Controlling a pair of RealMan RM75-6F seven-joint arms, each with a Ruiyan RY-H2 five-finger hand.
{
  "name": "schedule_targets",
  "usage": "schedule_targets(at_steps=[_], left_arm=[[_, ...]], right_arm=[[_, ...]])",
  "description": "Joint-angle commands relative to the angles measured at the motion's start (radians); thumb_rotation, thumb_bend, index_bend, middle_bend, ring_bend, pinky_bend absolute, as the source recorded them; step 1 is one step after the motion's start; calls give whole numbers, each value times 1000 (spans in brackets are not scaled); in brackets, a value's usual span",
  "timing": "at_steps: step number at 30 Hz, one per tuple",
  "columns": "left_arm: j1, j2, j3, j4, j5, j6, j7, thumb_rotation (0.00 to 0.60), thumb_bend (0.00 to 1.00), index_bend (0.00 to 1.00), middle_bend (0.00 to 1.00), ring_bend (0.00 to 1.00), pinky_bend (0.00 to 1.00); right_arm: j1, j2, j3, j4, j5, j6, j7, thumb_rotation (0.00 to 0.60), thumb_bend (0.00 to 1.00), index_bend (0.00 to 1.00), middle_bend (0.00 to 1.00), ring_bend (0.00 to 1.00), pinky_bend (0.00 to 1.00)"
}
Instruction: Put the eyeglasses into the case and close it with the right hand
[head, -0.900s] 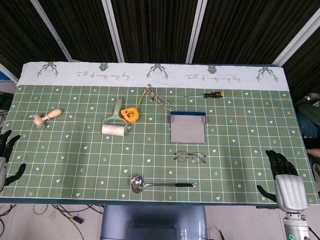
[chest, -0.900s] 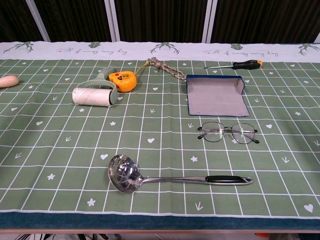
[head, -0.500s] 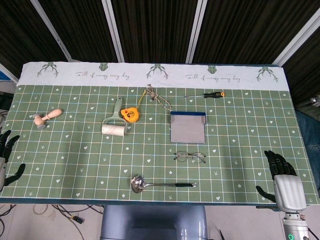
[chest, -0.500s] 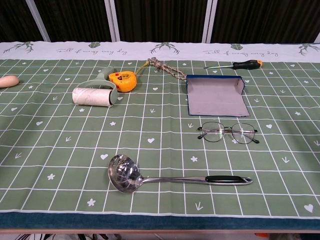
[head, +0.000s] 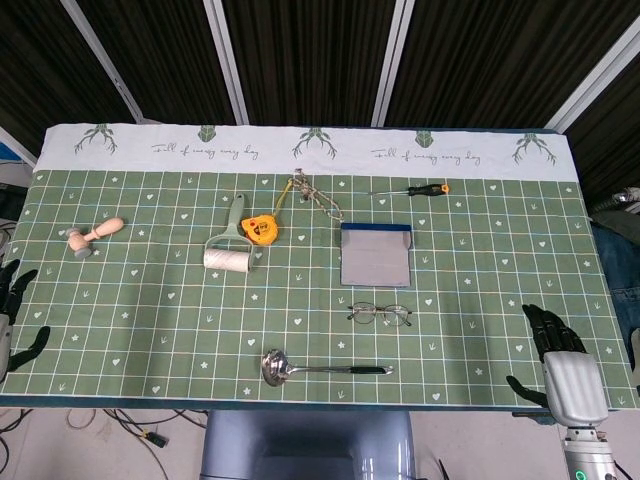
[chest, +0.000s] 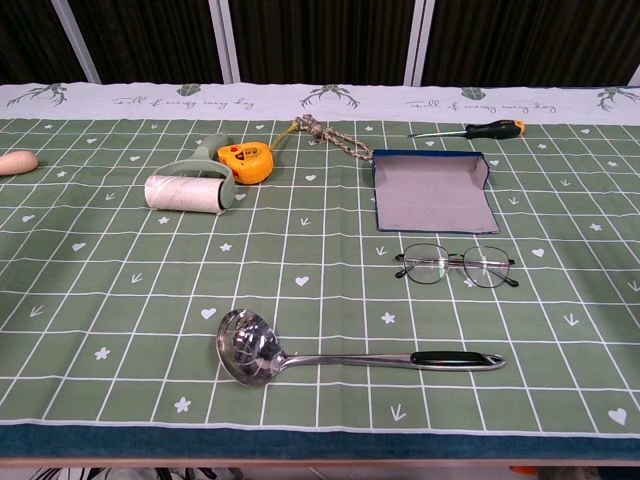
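Thin-rimmed eyeglasses (head: 380, 314) (chest: 456, 266) lie flat on the green cloth, just in front of the case. The case (head: 376, 254) (chest: 432, 191) lies open, grey inside with a dark blue rim. My right hand (head: 562, 365) hangs over the table's front right corner, fingers spread and empty, well to the right of the glasses. At the far left edge of the head view my left hand (head: 12, 310) sits open beside the table. The chest view shows neither hand.
A steel ladle (head: 325, 368) (chest: 345, 357) lies near the front edge. Further back sit a lint roller (head: 229, 251), a yellow tape measure (head: 262, 229), a coil of rope (head: 313, 196), a screwdriver (head: 412, 188) and a wooden mallet (head: 94, 236).
My right hand has drifted slightly toward the front edge and a little left. Nothing on the table has moved.
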Motion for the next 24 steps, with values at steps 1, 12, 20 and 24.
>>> schedule_targets(at_steps=[1, 12, 20, 24], left_arm=[[0, 0, -2, -3, -4, -1, -4, 600, 316, 94, 0, 0, 0], [-4, 4, -2, -13, -12, -14, 4, 600, 316, 92, 0, 0, 0], [-4, 5, -2, -16, -16, -16, 3, 600, 316, 86, 0, 0, 0], [-5, 8, 0, -16, -19, -22, 3, 600, 316, 85, 0, 0, 0]], right_arm=[[19, 11, 2, -5, 15, -40, 61, 600, 177, 111, 124, 126, 227], [278, 170, 133, -61, 251, -495, 278, 600, 176, 218, 127, 123, 227], [468, 97, 185, 33, 437, -723, 180, 600, 185, 315, 127, 109, 227], [534, 20, 190, 70, 544, -761, 102, 600, 263, 350, 127, 108, 227]])
